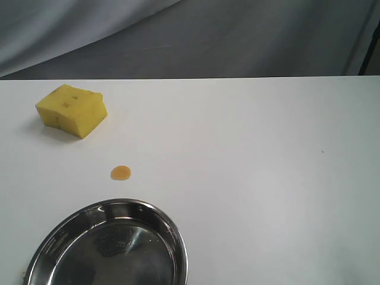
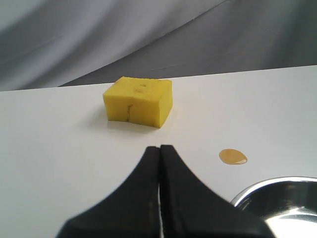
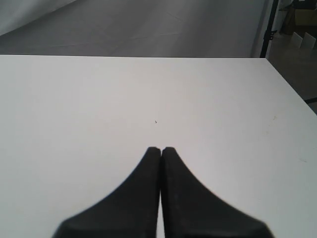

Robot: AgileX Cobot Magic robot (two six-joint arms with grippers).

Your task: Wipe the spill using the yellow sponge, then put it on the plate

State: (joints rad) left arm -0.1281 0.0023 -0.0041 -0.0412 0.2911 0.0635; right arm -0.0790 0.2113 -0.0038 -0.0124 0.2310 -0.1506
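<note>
Three things of the task lie on the white surface (image 1: 267, 178), and none of them looks handled. The yellow sponge (image 1: 72, 110) rests flat at the far left. The spill (image 1: 120, 173) is a small round orange spot nearer to the camera, between the sponge and the plate (image 1: 127, 203) and apart from both. The plate sits at the near left, partly cut by the edge of the picture, and nothing is in it. The left end effector (image 2: 159, 148) has its two black fingers pressed together with nothing between them. It points toward the sponge from the near side and is well apart from it. The right end effector (image 3: 160, 149) is closed and empty in the same way, over the bare right part of the surface. In my judgement the task is at its very beginning, because the spot is whole and not smeared. All steps are left: to open the fingers, take the sponge, wipe the spot, and put the sponge on the plate.
</note>
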